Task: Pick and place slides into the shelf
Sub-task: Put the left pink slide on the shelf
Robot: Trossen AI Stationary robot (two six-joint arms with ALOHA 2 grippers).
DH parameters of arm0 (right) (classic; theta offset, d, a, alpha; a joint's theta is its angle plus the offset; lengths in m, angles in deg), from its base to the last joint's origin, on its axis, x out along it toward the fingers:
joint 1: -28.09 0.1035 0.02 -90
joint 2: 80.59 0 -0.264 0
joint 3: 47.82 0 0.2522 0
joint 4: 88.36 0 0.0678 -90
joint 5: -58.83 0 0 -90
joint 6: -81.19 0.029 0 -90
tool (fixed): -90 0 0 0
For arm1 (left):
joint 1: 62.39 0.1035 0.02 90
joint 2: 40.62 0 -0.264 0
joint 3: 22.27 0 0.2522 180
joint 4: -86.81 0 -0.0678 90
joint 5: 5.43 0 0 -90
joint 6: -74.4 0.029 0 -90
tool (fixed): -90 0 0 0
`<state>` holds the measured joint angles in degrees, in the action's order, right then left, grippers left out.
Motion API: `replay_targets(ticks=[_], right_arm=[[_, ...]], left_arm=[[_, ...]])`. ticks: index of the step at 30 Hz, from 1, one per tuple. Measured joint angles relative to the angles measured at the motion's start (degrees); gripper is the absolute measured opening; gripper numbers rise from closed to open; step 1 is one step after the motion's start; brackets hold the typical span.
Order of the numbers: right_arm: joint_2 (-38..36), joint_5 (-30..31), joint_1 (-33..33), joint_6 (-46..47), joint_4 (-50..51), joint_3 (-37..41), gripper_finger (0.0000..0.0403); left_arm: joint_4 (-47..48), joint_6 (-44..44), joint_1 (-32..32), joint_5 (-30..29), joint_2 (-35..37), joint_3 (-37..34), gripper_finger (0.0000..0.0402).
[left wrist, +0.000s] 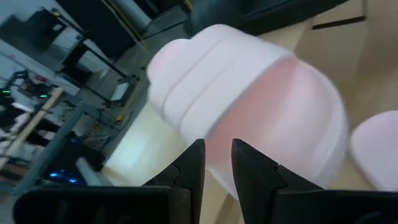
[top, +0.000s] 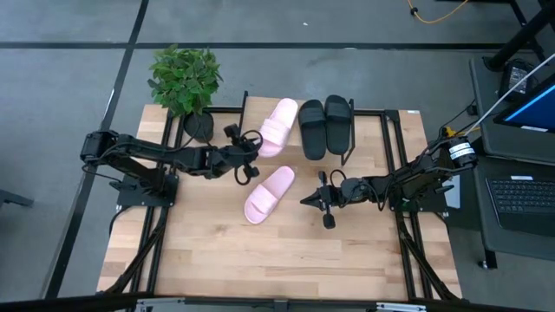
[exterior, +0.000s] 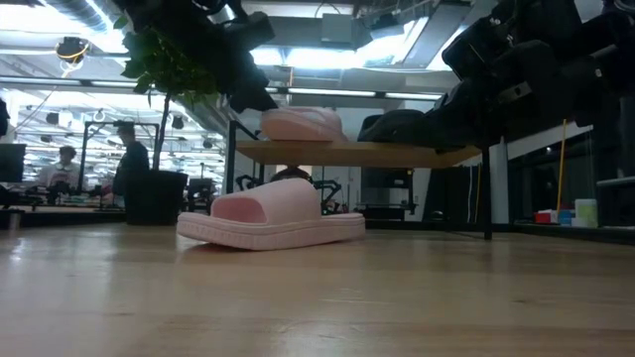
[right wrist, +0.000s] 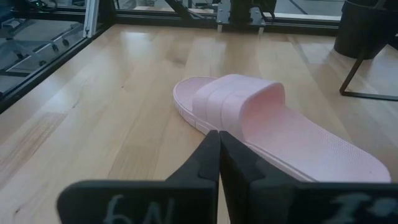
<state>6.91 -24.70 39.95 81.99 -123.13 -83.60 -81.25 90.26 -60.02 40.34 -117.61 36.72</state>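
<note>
The shelf stands at the table's far middle. On its plank lie two black slides side by side and a light pink slide to their left. My left gripper is partly open at this pink slide's near end. A second pink slide lies flat on its sole on the table, in front of the shelf. My right gripper is shut and hovers just to the right of that slide, touching nothing. In the right wrist view the slide lies just beyond the shut fingers. My left gripper is partly open at the near, heel-end rim of the pink slide on the shelf. The fingers come from the table's left, slanting a little downward. In the low view the slide lies on the shelf plank.
A potted plant stands at the table's far left corner, beside the shelf's left leg. A laptop and cables sit off the table's right edge. Bare tabletop stretches toward the near edge.
</note>
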Motion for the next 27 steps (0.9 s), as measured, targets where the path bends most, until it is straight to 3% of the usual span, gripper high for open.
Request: replay_targets(ticks=[4, 15, 27], right_arm=[[0.00, -0.01, 0.00, 0.02, 0.00, 0.00, 0.0010], [-0.02, 0.00, 0.00, 0.01, 0.00, 0.00, 0.0010], [0.00, 0.00, -0.02, -0.37, -0.02, 0.00, 0.0010]], left_arm=[[-0.18, 2.12, 0.02, -2.83, 0.00, 0.00, 0.0072], [-0.46, 2.77, 0.83, 0.17, -0.68, 0.00, 0.0072], [-1.59, 3.25, 2.93, -1.92, -1.44, 0.00, 0.0072]])
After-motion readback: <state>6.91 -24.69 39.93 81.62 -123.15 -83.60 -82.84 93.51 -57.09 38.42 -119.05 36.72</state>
